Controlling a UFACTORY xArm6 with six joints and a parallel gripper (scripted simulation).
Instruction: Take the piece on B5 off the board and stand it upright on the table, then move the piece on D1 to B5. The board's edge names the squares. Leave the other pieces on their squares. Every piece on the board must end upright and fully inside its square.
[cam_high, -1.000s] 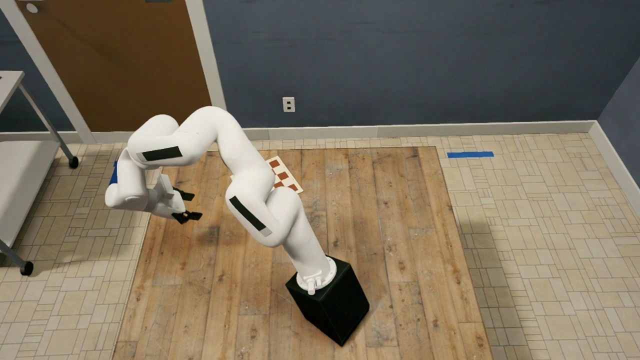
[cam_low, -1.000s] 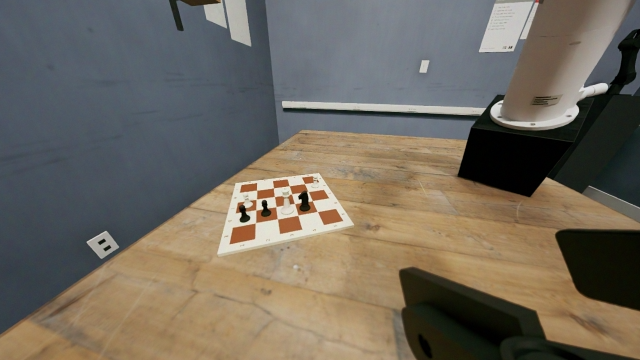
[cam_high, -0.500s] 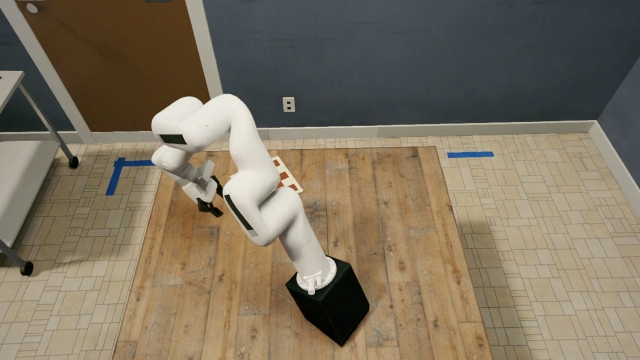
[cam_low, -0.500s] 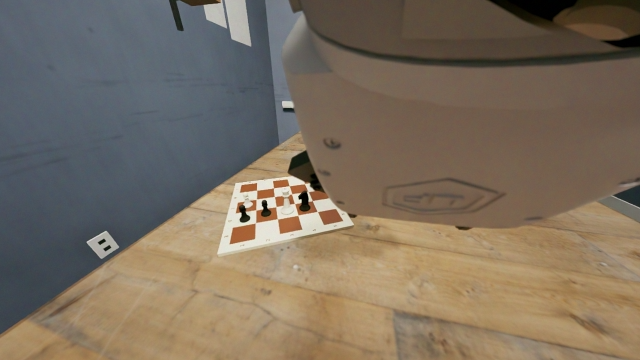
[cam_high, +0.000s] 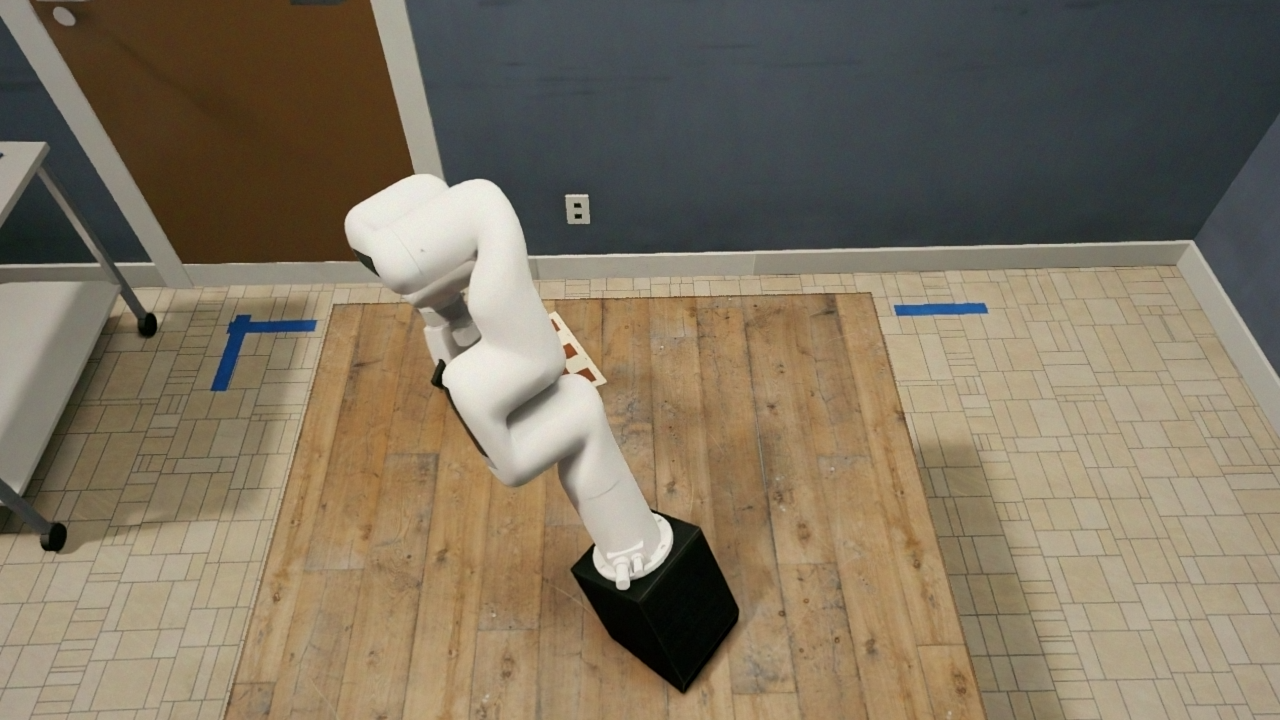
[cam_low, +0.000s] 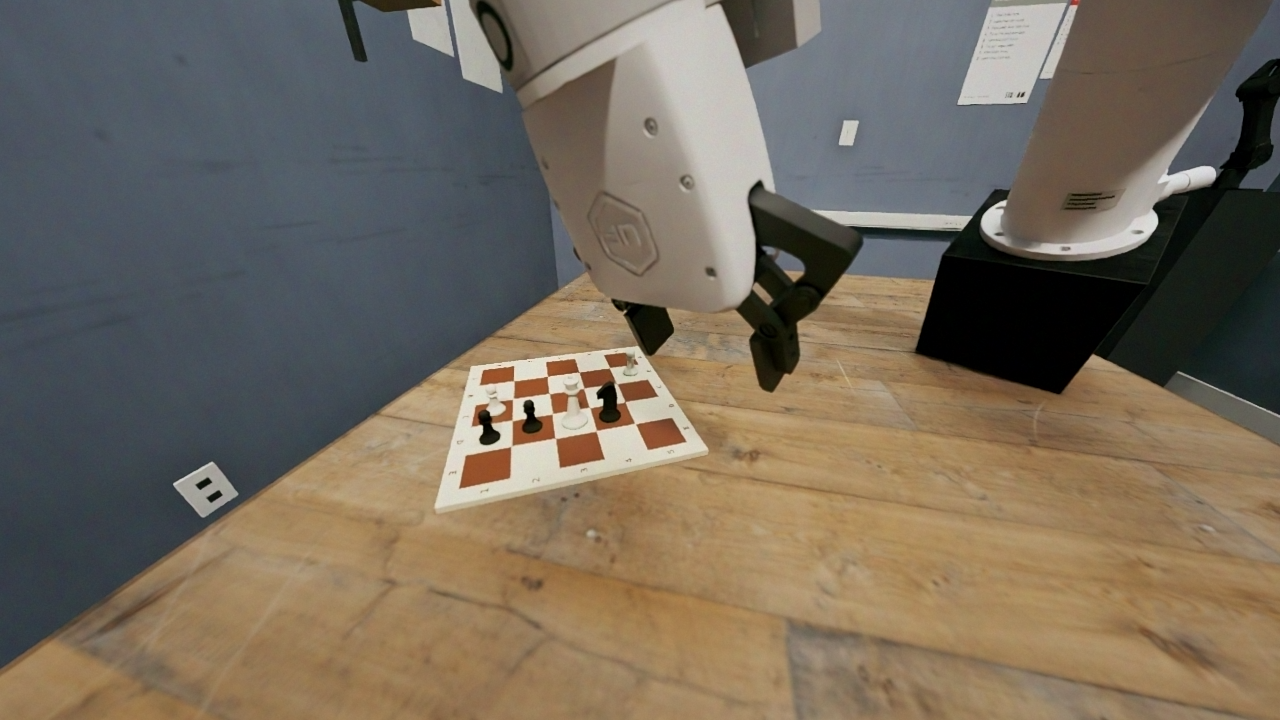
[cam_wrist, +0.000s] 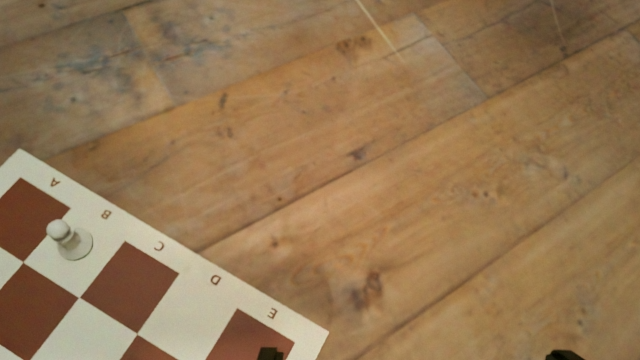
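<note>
Wooden table (cam_high: 716, 429) (cam_low: 850, 555) (cam_wrist: 400, 175) beneath a wide-open end effector (cam_low: 711, 344), nothing between its fingers, chessboard (cam_high: 597, 377) (cam_low: 537, 490) (cam_wrist: 305, 327) near.

A brown door (cam_high: 259, 134) with a round knob (cam_high: 63, 16) stands in the blue-grey wall (cam_high: 805, 125) (cam_low: 268, 223). A white electrical outlet (cam_high: 577, 208) (cam_low: 205, 488) sits low on that wall. Strips of blue tape (cam_high: 279, 325) (cam_high: 939, 308) lie on the tiled floor (cam_high: 1092, 429). A white cart (cam_high: 77, 216) on black casters stands at the left edge of the top view. In the exterior view, a light switch (cam_low: 848, 132) and a printed sheet (cam_low: 1011, 53) are on the far wall.
</note>
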